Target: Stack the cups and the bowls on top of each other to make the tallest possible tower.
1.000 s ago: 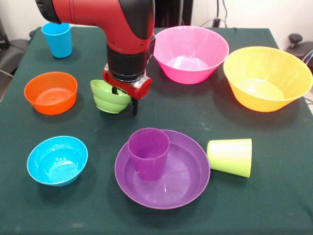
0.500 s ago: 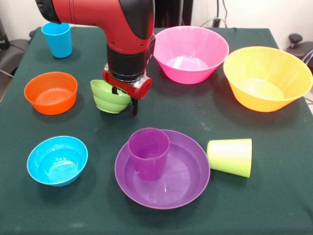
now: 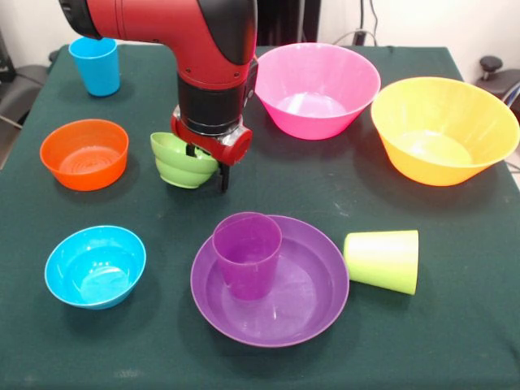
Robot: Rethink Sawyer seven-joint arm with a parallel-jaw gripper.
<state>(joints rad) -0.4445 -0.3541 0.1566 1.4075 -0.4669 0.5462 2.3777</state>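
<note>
Pinching the green bowl's (image 3: pixel 180 160) rim, your gripper (image 3: pixel 207 166) held it tilted. Risk was slip: shallow one-sided grip. Orange bowl (image 3: pixel 84 153) sat close.

Six bowls are in sight: a small orange bowl (image 3: pixel 84 153), a small green bowl (image 3: pixel 180 162), a small blue bowl (image 3: pixel 95 266), a wide shallow purple bowl (image 3: pixel 305 288), a large pink bowl (image 3: pixel 317 89) and a large yellow bowl (image 3: pixel 444 130). Three cups can be counted: a blue cup (image 3: pixel 95 66), a purple cup (image 3: pixel 247 254) and a lime green cup (image 3: pixel 383 260). One red and black arm (image 3: pixel 195 49) shows.
</note>
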